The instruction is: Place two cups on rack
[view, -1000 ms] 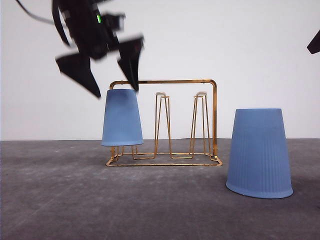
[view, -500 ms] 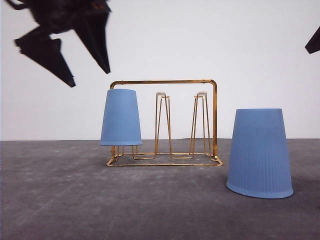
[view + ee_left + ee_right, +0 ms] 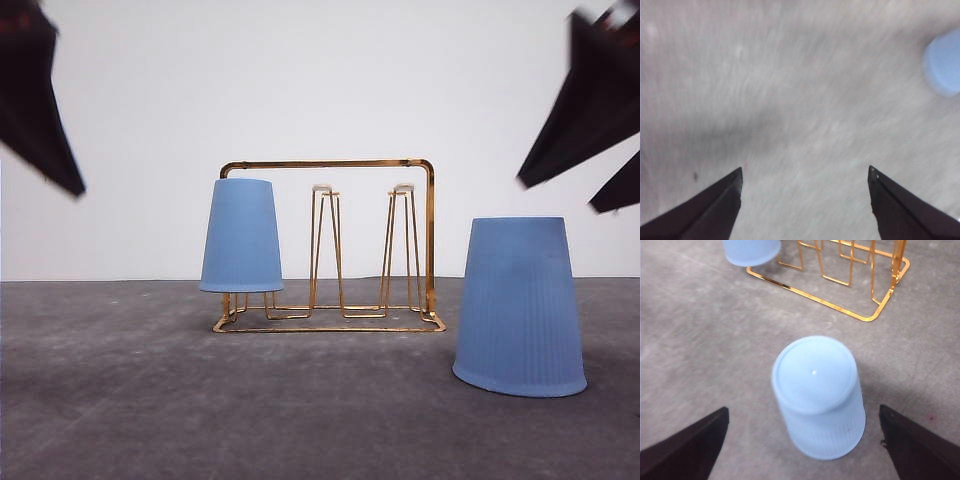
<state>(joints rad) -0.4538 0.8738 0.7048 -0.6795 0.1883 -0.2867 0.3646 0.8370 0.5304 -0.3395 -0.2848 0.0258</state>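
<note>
Item: gold wire rack (image 3: 330, 245); one ribbed light-blue plastic cup (image 3: 241, 236) now sits inverted on its left prong. We have withdrawn our spread left gripper (image 3: 805, 200). Spread right gripper (image 3: 802, 450) descends over second cup (image 3: 816, 392), right of rack.

surface: we see a grey, matte, felt-like tabletop (image 3: 120, 400)
backdrop: plain white wall (image 3: 300, 80) behind it
</note>
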